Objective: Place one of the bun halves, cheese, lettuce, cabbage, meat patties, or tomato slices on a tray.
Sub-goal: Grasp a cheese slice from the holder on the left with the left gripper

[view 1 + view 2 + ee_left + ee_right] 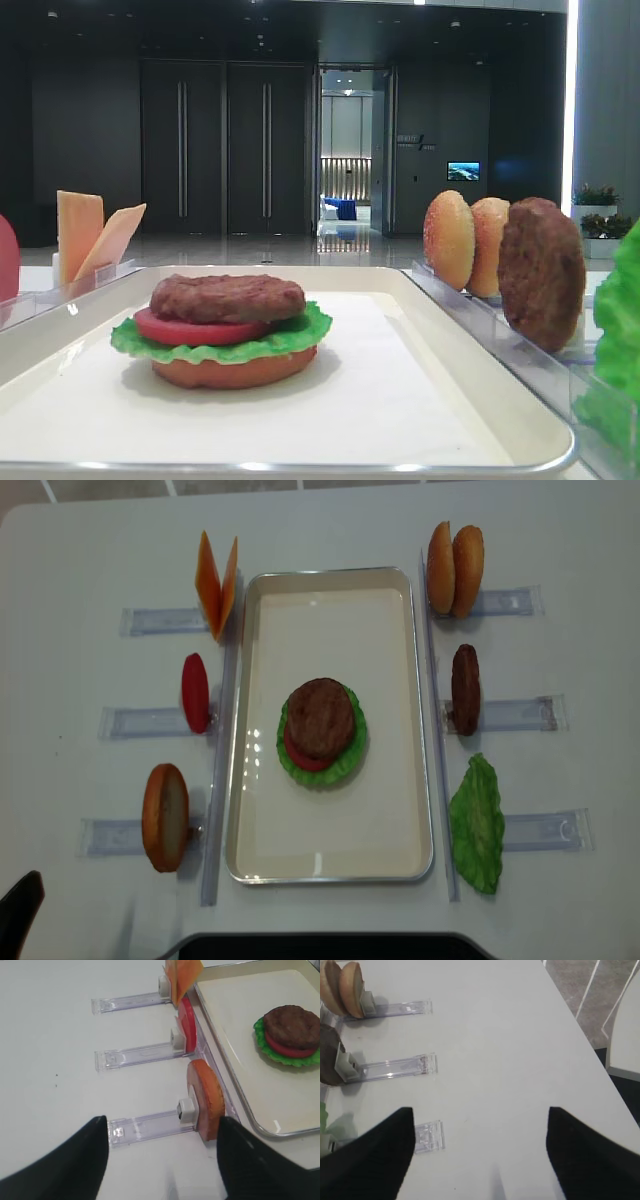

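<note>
— What do we see on the tray (pixel 248 730)?
— A rough brown patty (pixel 321 718) tops tomato, lettuce and bun at its centre; two orange cheese slices (pixel 217 584) stand beside its far-left corner. Both grippers' jaws are spread, empty.

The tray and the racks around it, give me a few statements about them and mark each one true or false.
1. A meat patty tops the stack on the tray. True.
2. The cheese already lies on the stack. False: both slices stand in a rack left of the tray.
3. A tomato slice sits between patty and lettuce. True.
4. The left gripper holds a bun half. False: it is open and empty.
5. Two speckled bun halves stand right of the tray. True.
</note>
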Available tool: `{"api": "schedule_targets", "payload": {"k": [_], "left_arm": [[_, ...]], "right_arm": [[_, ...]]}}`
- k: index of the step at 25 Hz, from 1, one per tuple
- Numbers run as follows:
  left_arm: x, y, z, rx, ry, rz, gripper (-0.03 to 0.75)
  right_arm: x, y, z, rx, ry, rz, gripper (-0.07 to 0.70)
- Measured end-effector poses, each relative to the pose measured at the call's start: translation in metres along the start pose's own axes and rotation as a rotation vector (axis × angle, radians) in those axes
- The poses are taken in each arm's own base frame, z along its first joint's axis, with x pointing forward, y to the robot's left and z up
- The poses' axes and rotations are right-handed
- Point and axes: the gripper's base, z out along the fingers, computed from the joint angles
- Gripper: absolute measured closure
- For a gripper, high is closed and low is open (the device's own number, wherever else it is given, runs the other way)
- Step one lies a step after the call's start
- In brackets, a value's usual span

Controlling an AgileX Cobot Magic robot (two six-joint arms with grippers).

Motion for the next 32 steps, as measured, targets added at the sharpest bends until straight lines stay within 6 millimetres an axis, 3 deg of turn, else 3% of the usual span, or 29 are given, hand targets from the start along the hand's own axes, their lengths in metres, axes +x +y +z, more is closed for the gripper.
{"api": "schedule_targets", "payload": {"k": [32], "left_arm": [[0.0, 0.0, 0.0, 0.0, 0.0, 0.0, 0.199]], "right_arm": [[-0.0002, 0.0, 0.0, 0.0, -0.002, -0.001, 0.113]]}}
